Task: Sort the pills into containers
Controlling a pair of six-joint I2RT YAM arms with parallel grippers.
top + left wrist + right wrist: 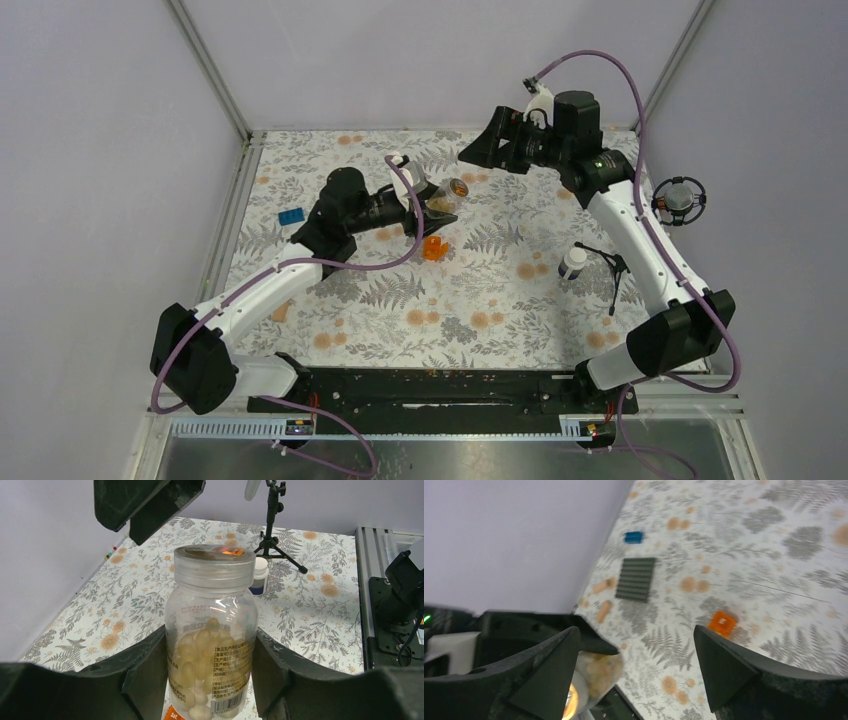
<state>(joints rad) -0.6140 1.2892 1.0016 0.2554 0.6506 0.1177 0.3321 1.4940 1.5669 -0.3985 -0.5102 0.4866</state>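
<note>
The left gripper [212, 682] is clamped on the clear bottle [212, 630], with 1 finger pressed to each side of its lower body. The lid [214, 566] is on, and pale pills [196, 652] fill the lower half. The label [231, 672] carries small Chinese print and a barcode, too fine to read. The right gripper [472, 152] hovers near the lid end, jaws wide and holding nothing. The orange box [434, 247] lies on the table [500, 320] just beside the held bottle. The white-and-dark bottle [572, 262] stands well apart, beside a tripod [612, 265].
</note>
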